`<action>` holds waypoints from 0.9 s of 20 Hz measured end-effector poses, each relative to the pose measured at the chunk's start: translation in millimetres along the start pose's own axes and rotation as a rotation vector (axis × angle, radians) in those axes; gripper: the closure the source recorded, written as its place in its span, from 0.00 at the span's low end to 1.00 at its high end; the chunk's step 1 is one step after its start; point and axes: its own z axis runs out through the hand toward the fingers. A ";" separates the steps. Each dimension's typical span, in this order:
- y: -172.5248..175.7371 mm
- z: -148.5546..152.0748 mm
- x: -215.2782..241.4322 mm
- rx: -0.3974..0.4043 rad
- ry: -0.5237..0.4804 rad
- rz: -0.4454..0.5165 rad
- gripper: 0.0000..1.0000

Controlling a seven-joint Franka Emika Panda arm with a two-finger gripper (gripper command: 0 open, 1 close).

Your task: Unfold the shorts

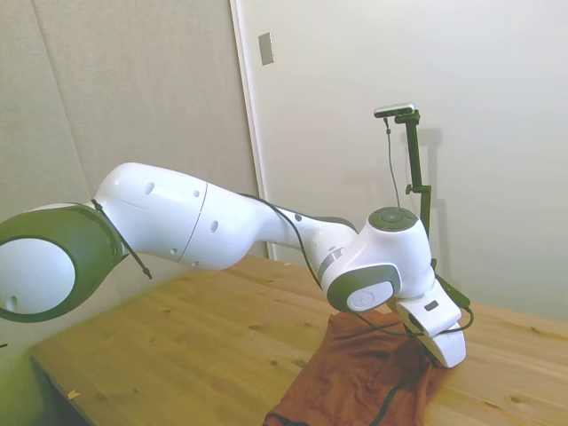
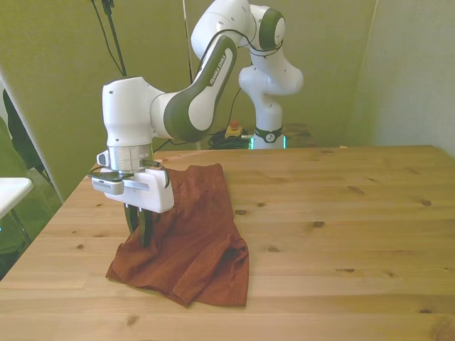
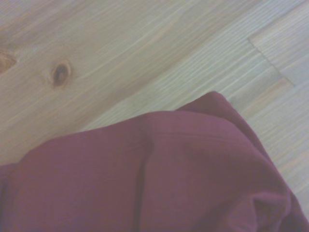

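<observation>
Wooden table (image 2: 341, 213) under rumpled rust-orange shorts (image 2: 192, 241), tool (image 2: 144, 229) low at their edge, grip unclear, "FRANKA EMIKA" legible on the arm.

Arm (image 1: 222, 226) low over shorts (image 1: 355, 377) on table (image 1: 195, 337)

White arm (image 2: 206, 85) bent at elbow, forearm reaching out low, wrist turned down. Gripper (image 2: 142, 229) pointing down at a slight tilt, dark fingers (image 2: 146, 226) low, close together, tips at cloth level; open or shut unclear. In side view gripper (image 1: 441, 355) mostly hidden behind wrist housing. Cable loops along wrist.
</observation>
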 end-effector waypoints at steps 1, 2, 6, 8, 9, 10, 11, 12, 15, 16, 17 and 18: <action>-0.7 -0.3 -0.3 0.002 0.000 -0.003 1.00; -1.7 -0.3 -1.0 0.004 0.001 -0.007 1.00; -7.8 -5.4 -4.5 0.023 0.010 -0.031 1.00; -13.7 -12.6 -9.9 0.037 0.016 -0.053 1.00; -17.2 -16.5 -14.5 0.045 0.020 -0.066 1.00; -21.5 -21.4 -20.9 0.052 0.020 -0.081 1.00; -26.7 -25.7 -29.0 0.060 0.024 -0.099 1.00; -32.7 -31.1 -39.3 0.068 0.029 -0.120 1.00; -52.3 -44.1 -82.0 0.085 0.043 -0.202 1.00; -59.5 -47.6 -99.2 0.088 0.049 -0.233 1.00; -68.1 -51.1 -117.9 0.090 0.056 -0.262 1.00; -76.9 -53.9 -136.9 0.089 0.064 -0.291 1.00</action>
